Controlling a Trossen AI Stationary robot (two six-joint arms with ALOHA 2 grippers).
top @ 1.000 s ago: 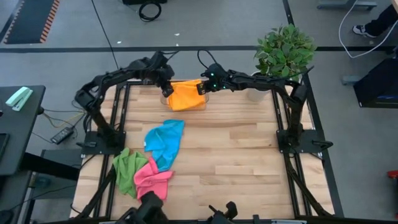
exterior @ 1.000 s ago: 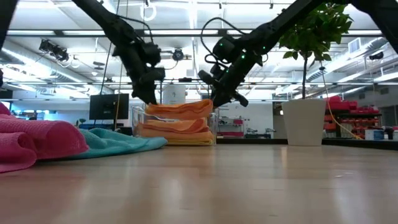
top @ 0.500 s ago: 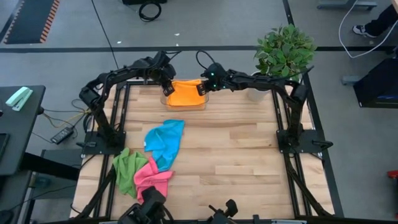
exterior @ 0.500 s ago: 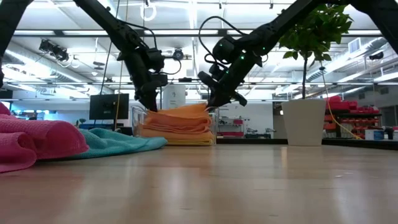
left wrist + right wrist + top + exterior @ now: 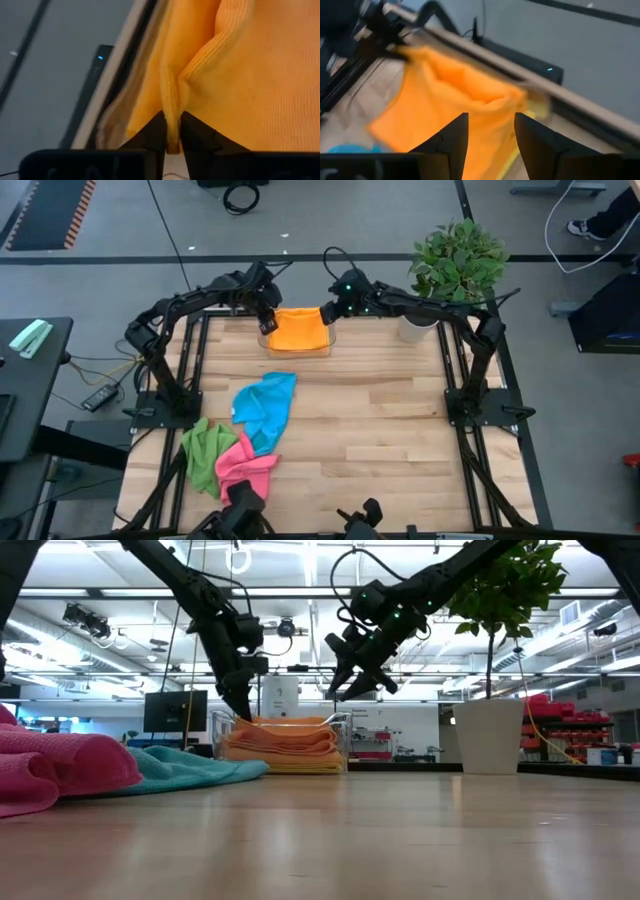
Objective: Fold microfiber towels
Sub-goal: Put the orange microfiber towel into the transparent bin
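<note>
Folding is judged partly done: orange towels (image 5: 298, 330) are stacked in the clear tray (image 5: 342, 745) at the surface's far edge. The top towel's fold is pinched by the left pincer (image 5: 172, 131); the right pincer (image 5: 490, 131) is released above. Blue towel (image 5: 264, 406), green towel (image 5: 203, 452) and pink towel (image 5: 245, 469) lie crumpled.

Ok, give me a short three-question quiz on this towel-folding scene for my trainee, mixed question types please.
1. True or false: the right pincer grips the orange towel.
2. Which towel lies nearest the clear tray? A pink B blue C green
3. Fill in: the left pincer pinches a fold of the ____ towel.

Key: 1 false, it hangs open above the tray. 2 B, the blue towel; the pink towel and green towel lie farther off. 3 orange.
</note>
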